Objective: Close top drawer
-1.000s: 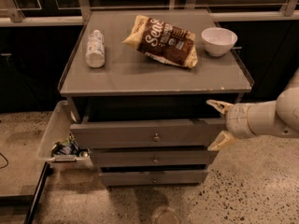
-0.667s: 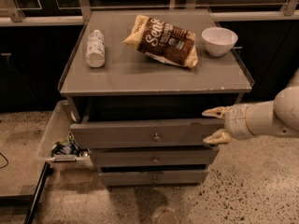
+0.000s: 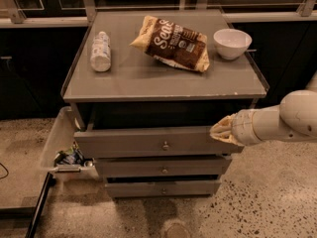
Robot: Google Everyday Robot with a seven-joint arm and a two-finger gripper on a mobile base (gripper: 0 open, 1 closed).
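Note:
The top drawer [image 3: 129, 143] is a wide grey front with a small round knob [image 3: 165, 145], uppermost of three. It stands pulled out from the cabinet, with a dark gap behind its front. My gripper [image 3: 221, 131] comes in from the right on a white arm. Its cream fingers are drawn together and sit against the right end of the drawer front, at its upper edge. It holds nothing.
On the cabinet top [image 3: 163, 81] lie a white bottle [image 3: 101, 51], a brown snack bag [image 3: 172, 43] and a white bowl [image 3: 232, 42]. Two lower drawers [image 3: 163, 170] are below. A clear bin [image 3: 58, 145] with small items stands on the floor at left.
The fingers were spread wide apart a second ago and have drawn together. The gripper has stayed at the right end of the top drawer front.

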